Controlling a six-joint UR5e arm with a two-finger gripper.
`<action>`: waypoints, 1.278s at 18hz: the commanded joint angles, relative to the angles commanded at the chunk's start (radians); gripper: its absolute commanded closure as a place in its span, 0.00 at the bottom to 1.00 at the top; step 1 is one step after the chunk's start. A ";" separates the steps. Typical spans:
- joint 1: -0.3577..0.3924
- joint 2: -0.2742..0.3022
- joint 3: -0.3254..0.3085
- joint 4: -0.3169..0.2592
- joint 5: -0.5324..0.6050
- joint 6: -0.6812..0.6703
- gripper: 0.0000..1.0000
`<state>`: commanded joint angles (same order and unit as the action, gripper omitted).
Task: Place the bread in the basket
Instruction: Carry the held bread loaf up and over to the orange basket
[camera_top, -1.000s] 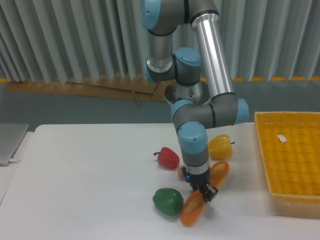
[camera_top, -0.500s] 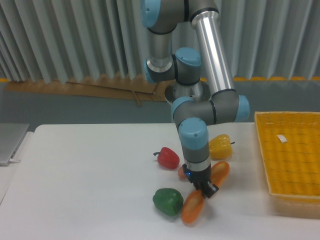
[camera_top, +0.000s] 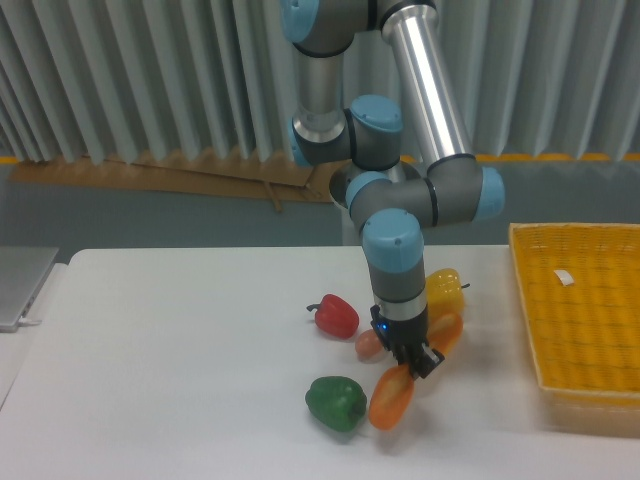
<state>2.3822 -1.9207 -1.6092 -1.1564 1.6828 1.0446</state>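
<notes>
The bread (camera_top: 393, 393) is a long glossy orange-tan baguette. My gripper (camera_top: 412, 358) is shut on its middle and holds it tilted, lifted a little above the white table, its lower end near the green pepper (camera_top: 335, 402) and its upper end (camera_top: 445, 329) by the yellow pepper (camera_top: 443, 291). The yellow woven basket (camera_top: 579, 310) with a small white tag (camera_top: 565, 279) stands at the right edge of the table, well to the right of my gripper.
A red pepper (camera_top: 335, 315) lies left of the gripper. A small tan-pink ball (camera_top: 368, 345) sits just left of the wrist. A grey flat object (camera_top: 20, 284) is at the far left. Behind the table are wooden boards and a corrugated wall.
My gripper has risen and moved slightly right, lifting the bread off the table. The peppers have stayed put, and the ball shows more.
</notes>
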 joint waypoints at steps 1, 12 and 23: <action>0.002 0.017 0.000 -0.015 -0.002 0.000 0.72; 0.133 0.164 0.002 -0.204 -0.015 0.343 0.79; 0.302 0.161 0.003 -0.200 -0.015 0.714 0.79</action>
<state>2.6843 -1.7595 -1.6061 -1.3561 1.6674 1.7590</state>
